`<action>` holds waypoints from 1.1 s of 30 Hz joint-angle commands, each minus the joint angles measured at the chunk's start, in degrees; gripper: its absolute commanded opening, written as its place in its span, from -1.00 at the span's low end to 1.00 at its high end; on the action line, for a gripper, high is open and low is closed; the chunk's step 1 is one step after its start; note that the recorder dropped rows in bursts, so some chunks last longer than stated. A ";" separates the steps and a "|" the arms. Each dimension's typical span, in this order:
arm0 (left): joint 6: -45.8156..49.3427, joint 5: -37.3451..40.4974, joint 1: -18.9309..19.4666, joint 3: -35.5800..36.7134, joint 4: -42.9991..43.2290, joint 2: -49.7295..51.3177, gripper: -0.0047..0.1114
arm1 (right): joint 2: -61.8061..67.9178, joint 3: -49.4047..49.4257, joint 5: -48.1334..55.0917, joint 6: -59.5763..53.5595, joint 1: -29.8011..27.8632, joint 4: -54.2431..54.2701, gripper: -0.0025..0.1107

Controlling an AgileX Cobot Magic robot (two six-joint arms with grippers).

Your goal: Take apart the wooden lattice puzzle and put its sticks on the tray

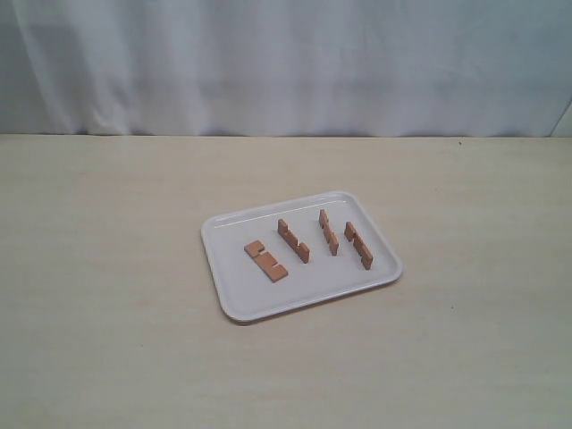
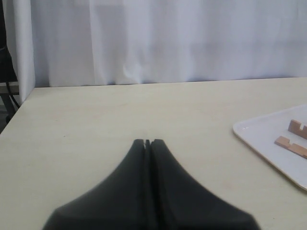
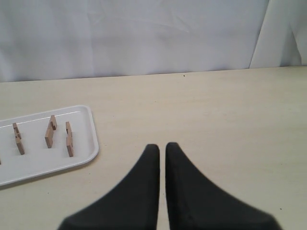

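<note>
The wooden lattice puzzle does not show as a grid; it lies apart as several separate sticks on the white tray [image 1: 313,284] at the table's middle. One stick [image 1: 265,260] lies flat at the tray's left. Three more sticks [image 1: 293,240], [image 1: 328,231], [image 1: 358,245] stand on edge to its right. My left gripper [image 2: 147,142] is shut and empty over bare table, with the tray [image 2: 261,139] off to one side. My right gripper [image 3: 162,146] is shut with a hairline gap and holds nothing, apart from the tray [image 3: 38,165]. Neither gripper appears in the exterior view.
The light wooden table [image 1: 107,268] stretches around the tray on all sides. A white curtain [image 1: 286,63] hangs behind the table's far edge. A dark stand [image 2: 5,72] shows past the table's corner in the left wrist view.
</note>
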 commanded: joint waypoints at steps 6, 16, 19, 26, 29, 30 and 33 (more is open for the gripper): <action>0.00 -0.63 -0.50 0.10 -0.21 -0.03 -0.92 | -0.37 0.12 -0.72 0.21 0.13 0.00 -0.88; 0.00 -0.63 -0.50 0.10 -0.21 -0.03 -0.92 | -0.37 0.12 -0.72 0.21 -0.06 0.00 -0.88; 0.00 -0.63 -0.50 0.10 -0.21 -0.03 -0.92 | -0.37 0.12 -0.72 0.21 -0.06 0.00 -0.88; 0.00 -0.63 -0.50 0.10 -0.21 -0.03 -0.92 | -0.37 0.12 -0.72 0.21 -0.06 0.00 -0.88; 0.00 -0.63 -0.50 0.10 -0.21 -0.03 -0.92 | -0.37 0.12 -0.72 0.21 -0.06 0.00 -0.88; 0.00 -0.63 -0.50 0.10 -0.21 -0.03 -0.92 | -0.37 0.12 -0.72 0.21 -0.06 0.00 -0.88; 0.00 -0.63 -0.50 0.10 -0.21 -0.03 -0.92 | -0.37 0.12 -0.72 0.21 -0.06 0.00 -0.88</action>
